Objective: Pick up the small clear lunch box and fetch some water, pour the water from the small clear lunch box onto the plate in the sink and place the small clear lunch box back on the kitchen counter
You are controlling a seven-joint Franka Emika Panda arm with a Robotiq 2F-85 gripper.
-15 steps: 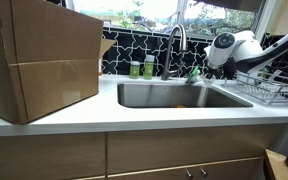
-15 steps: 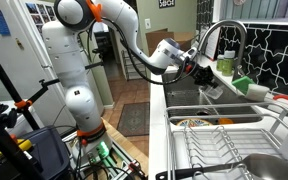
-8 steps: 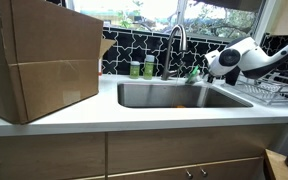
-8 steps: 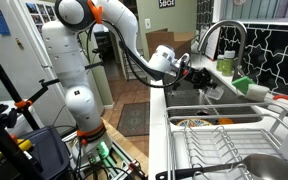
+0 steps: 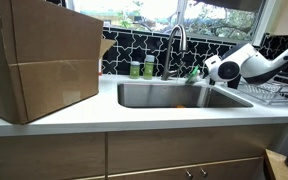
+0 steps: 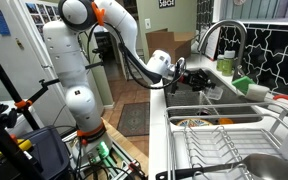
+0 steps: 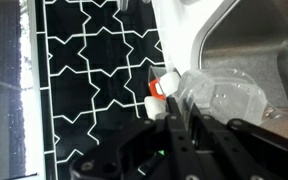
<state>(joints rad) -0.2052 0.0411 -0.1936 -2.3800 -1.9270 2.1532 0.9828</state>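
small clear lunch box | transp. plastic tub, whitish rim | fingers clamped on its edge | above steel sink

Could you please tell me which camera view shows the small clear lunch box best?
The wrist view: the small clear lunch box shows close up, held in the tool. In exterior view 1 it is too small and transparent to make out.

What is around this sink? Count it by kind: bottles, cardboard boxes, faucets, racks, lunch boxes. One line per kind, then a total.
Green bottles: 2
Cardboard box: 1
Faucet: 1
Wire dish rack: 1
Small clear lunch box: 1
Total: 6
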